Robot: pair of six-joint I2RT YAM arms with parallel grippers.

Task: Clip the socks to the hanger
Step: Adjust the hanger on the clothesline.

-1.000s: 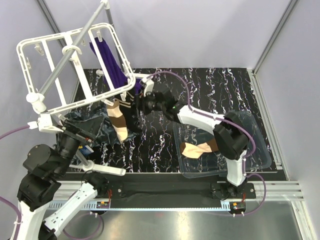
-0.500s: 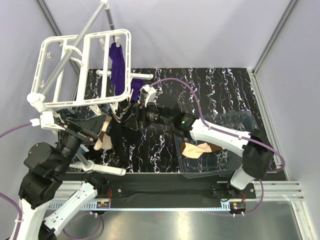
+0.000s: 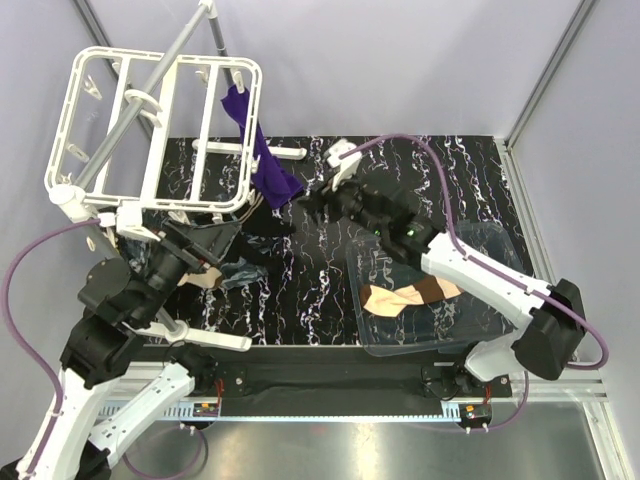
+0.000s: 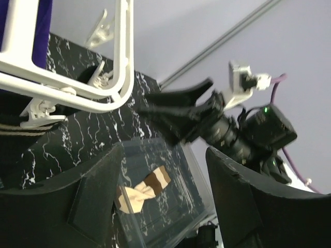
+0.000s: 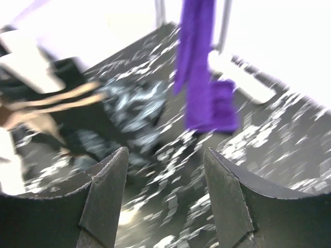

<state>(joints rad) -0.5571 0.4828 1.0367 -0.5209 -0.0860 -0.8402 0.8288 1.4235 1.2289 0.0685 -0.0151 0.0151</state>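
Observation:
The white hanger (image 3: pixel 150 130) hangs on the grey pole at the back left, with a purple sock (image 3: pixel 262 160) clipped to its right edge. A beige sock with a brown cuff (image 3: pixel 205 281) hangs from the hanger, beside dark fabric (image 3: pixel 243 271). Another beige and brown sock (image 3: pixel 405 297) lies in the clear tray (image 3: pixel 500 300); it also shows in the left wrist view (image 4: pixel 142 188). My left gripper (image 3: pixel 208 240) is open and empty below the hanger's near edge (image 4: pixel 77 95). My right gripper (image 3: pixel 315 203) is open and empty, right of the purple sock (image 5: pixel 201 77).
The grey pole (image 3: pixel 150 100) slants through the hanger. White clips (image 4: pixel 39 111) dangle from the frame's edge. The white stand foot (image 3: pixel 285 153) lies on the black marbled table (image 3: pixel 450 180). Grey walls close in the back and sides.
My right gripper has pulled back to the right. The sock has dropped to the table by my left gripper. The hanger has swung round a little.

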